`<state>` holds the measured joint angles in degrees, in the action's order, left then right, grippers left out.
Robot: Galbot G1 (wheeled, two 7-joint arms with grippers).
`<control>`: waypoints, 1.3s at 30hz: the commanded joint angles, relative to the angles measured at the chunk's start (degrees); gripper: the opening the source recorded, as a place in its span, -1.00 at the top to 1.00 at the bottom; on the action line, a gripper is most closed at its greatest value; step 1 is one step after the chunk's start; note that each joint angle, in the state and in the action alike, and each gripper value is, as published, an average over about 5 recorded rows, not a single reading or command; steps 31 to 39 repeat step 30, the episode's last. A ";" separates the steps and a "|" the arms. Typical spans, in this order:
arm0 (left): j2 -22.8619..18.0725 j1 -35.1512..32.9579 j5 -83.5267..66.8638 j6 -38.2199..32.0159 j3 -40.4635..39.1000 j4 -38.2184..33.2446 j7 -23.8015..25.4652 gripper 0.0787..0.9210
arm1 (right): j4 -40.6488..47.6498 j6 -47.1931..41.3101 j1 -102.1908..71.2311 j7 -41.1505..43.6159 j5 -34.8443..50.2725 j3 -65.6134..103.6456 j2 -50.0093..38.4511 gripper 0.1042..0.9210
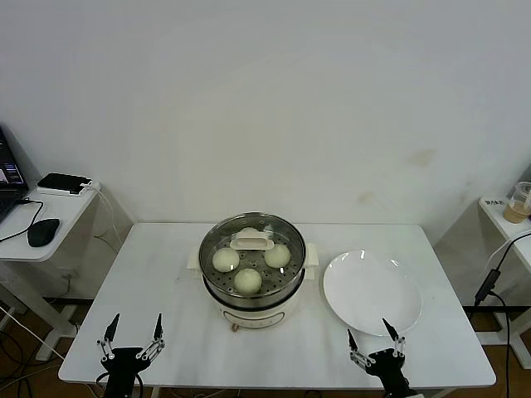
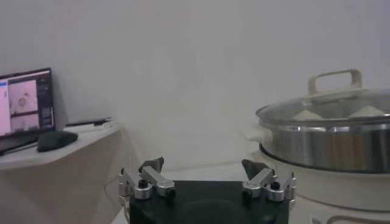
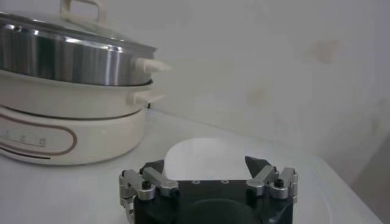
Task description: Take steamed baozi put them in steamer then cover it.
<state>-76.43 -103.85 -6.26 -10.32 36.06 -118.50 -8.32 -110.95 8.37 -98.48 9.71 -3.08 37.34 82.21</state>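
The steamed baozi [image 1: 247,280] lie inside the steamer [image 1: 252,303], which stands at the middle of the white table [image 1: 166,323]; through the glass three buns show plainly around the handle, and a fourth is mostly hidden behind it at the far side. The cover [image 1: 217,242] sits on the steel pot, its metal rim seated along the pot's edge and its cream-white oblong handle at the centre. In the left wrist view the cover [image 2: 323,105] rests level on the pot, with pale bun tops visible beneath the glass. Just beside the steamer, on the robot's right, lies a flat white plate [image 1: 372,292] with nothing on it. The left gripper [image 1: 131,335] hovers at the near edge of the table on the left, well apart from the steamer, its fingers spread wide and holding nothing. The right gripper [image 1: 374,338] hovers at the near edge on the right, just at the near rim of the plate, its fingers likewise spread wide and empty. A side desk [image 1: 46,217] at the far left carries a black mouse [image 1: 43,231] and a laptop [image 2: 24,105] with its screen lit.
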 commanded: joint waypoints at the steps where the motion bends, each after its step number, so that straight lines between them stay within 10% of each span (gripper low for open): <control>1: -0.97 -1.01 -1.42 -0.45 0.27 0.39 -0.25 -0.77 | -0.53 -1.04 -0.23 0.12 1.47 -0.22 -0.49 -0.76; 39: -0.48 -1.84 -2.55 3.65 -1.14 0.12 0.88 -0.77 | -2.73 -4.97 -1.29 -0.15 12.44 -1.87 -5.98 -0.76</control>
